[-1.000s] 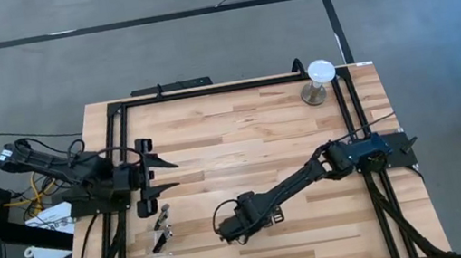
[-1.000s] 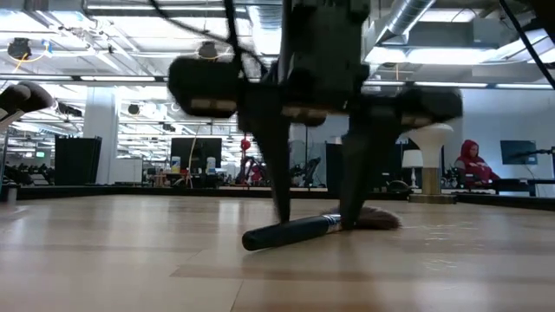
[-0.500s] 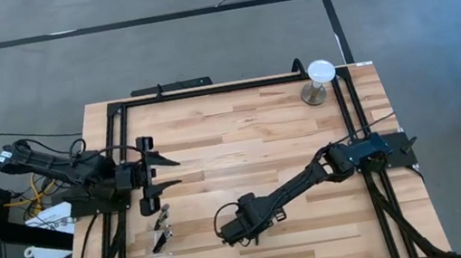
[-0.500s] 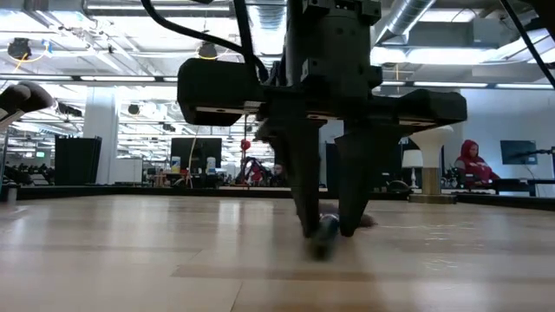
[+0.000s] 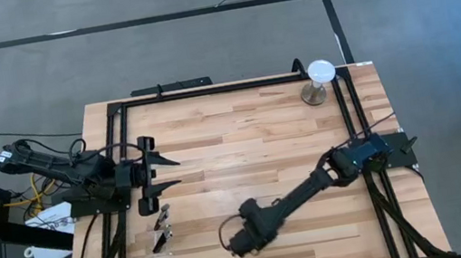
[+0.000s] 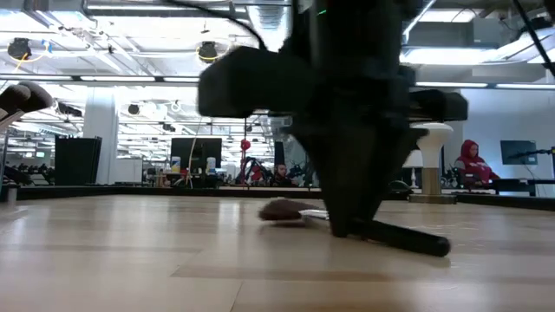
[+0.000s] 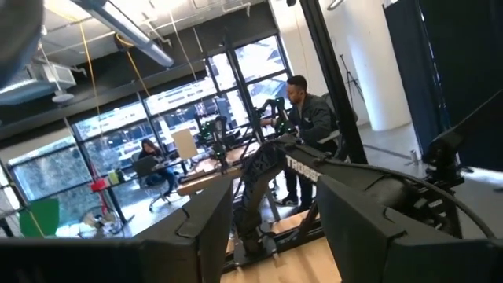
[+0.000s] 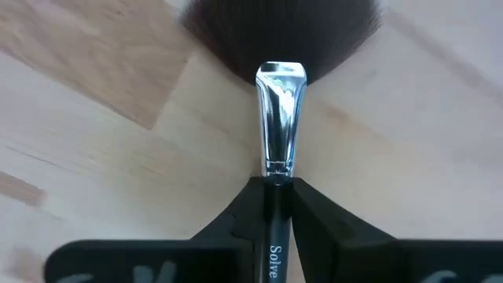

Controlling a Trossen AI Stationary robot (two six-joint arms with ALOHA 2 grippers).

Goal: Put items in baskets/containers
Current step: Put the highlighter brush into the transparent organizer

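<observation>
My right gripper (image 5: 240, 240) is low over the table's near middle, shut on a fan-headed makeup brush (image 8: 278, 118) with a silver ferrule and a thin dark handle. In the low view the brush's head (image 6: 282, 210) points to one side and its handle end (image 6: 425, 243) to the other, close to the wood. A small cluster of other brushes (image 5: 161, 229) lies at the near left. I cannot make out the clear tray. My left gripper (image 5: 169, 175) waits open at the table's left, above that cluster. My right gripper pinches the brush's dark handle (image 8: 277, 206) between its two fingers, just behind the silver ferrule. The fingers come from above, pointing down, and lie across the handle. The brush lies about level, close to the wood; whether it rests on the table I cannot tell.
A round white disc on a metal stand (image 5: 319, 79) stands at the far right. A black frame (image 5: 206, 90) runs along the table's far and side edges. People show in the room beyond the table (image 6: 473, 165).
My right gripper has gone toward the table's near edge and has turned about its upright axis, closing on the brush. The brush has swung round with it: in the low view the head and the handle have swapped sides.
</observation>
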